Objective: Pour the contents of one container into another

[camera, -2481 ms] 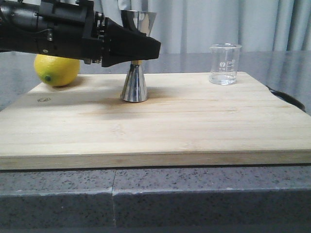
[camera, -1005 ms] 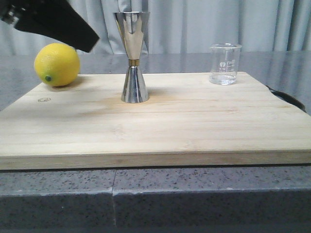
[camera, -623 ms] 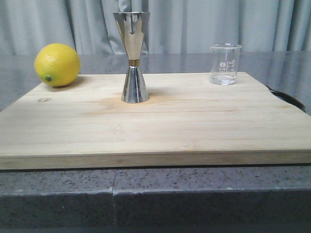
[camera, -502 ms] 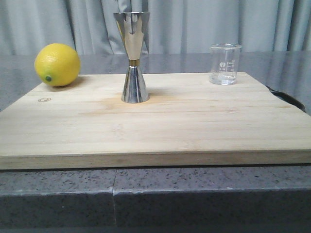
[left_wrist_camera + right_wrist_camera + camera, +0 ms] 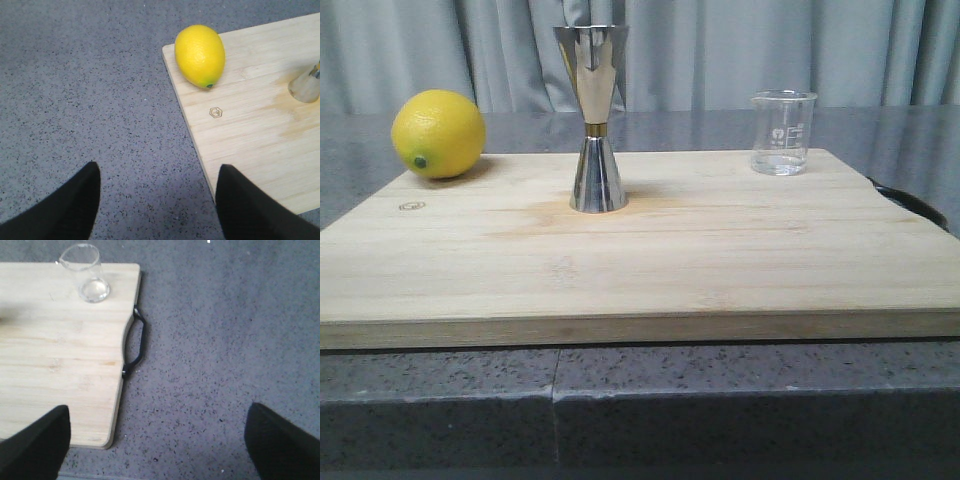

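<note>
- Glass, small and clear, formed the beaker (image 5: 783, 132), which stood upright near the pale wooden cutting board's (image 5: 720, 260) far right corner; whether it held liquid was hard to tell.
- Well apart to its left stood the tall polished steel hourglass jigger (image 5: 595, 118), upright, with a yellow lemon (image 5: 438, 133) beyond by the far left corner.
- Left gripper (image 5: 157, 200) hung spread open over the grey speckled counter (image 5: 90, 90), holding nothing.
- Right gripper (image 5: 157, 445) likewise stood open and empty, near the board's black handle (image 5: 136, 344).
</note>
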Robot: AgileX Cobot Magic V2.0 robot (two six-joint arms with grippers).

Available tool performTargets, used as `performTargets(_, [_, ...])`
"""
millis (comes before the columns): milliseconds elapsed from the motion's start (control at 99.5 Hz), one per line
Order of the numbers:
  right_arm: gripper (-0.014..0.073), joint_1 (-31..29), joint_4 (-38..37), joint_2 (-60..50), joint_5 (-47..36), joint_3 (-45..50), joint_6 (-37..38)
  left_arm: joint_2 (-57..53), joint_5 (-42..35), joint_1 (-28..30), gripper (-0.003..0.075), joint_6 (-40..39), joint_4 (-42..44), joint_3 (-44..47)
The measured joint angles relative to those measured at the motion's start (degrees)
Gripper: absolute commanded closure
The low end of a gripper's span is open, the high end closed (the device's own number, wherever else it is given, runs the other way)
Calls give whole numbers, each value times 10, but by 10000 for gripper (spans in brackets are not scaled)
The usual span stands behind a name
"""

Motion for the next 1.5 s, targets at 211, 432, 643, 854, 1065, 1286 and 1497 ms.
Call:
performTargets(211, [237, 0, -6, -15, -4, 0, 0, 0, -30, 0, 476, -2, 0, 15])
performTargets(432, [567, 0, -5, -15, -4, 0, 1, -1, -43, 0, 638, -3, 1, 14])
performTargets(643, [650, 0, -6, -15, -4, 0, 1, -1, -45, 0, 739, -3, 1, 14])
performTargets(854, [650, 0, -9, -15, -20, 0, 1, -1, -49, 0, 739, -3, 1, 14])
performTargets(1065, [650, 0, -10, -15, -25, 0, 2, -1, -50, 0, 739, -3, 1, 15])
performTargets(1286, [650, 0, -10, -15, -25, 0, 2, -1, -50, 0, 739, -3, 1, 15])
performTargets(1497, [650, 0, -12, -15, -25, 0, 2, -34, -82, 21, 739, 8, -4, 44])
